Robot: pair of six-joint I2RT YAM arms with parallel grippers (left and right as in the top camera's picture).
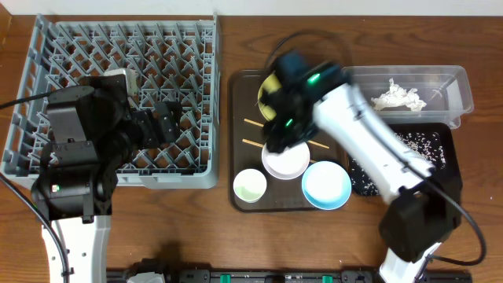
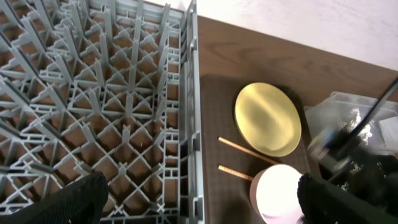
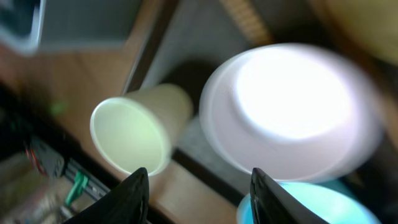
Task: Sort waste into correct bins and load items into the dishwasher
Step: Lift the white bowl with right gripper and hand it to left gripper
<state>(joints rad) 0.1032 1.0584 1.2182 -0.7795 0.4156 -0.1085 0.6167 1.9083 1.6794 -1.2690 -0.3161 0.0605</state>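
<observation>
Right claw (image 3: pixel 198 179) hovered parted and empty, with the white bowl (image 3: pixel 292 106) lying close at its five o'clock.

Table (image 1: pixel 236 35) bears rack (image 1: pixel 181 47), brown tray (image 1: pixel 247 102), clear tub (image 1: pixel 449 85), black tray (image 1: pixel 445 169).

Grey dish rack (image 1: pixel 118 86), lattice-patterned; dark brown serving tray (image 1: pixel 244 102); yellow plate (image 2: pixel 267 118); white bowl (image 1: pixel 287 161); light blue bowl (image 1: pixel 326 185); white cup (image 1: pixel 250 186), tinged pale green inside; black tray (image 1: pixel 445 153) speckled with whitish scraps (image 1: pixel 416 144); white napkin (image 1: pixel 399 98); brown wood-grain table (image 1: pixel 236 244).
</observation>
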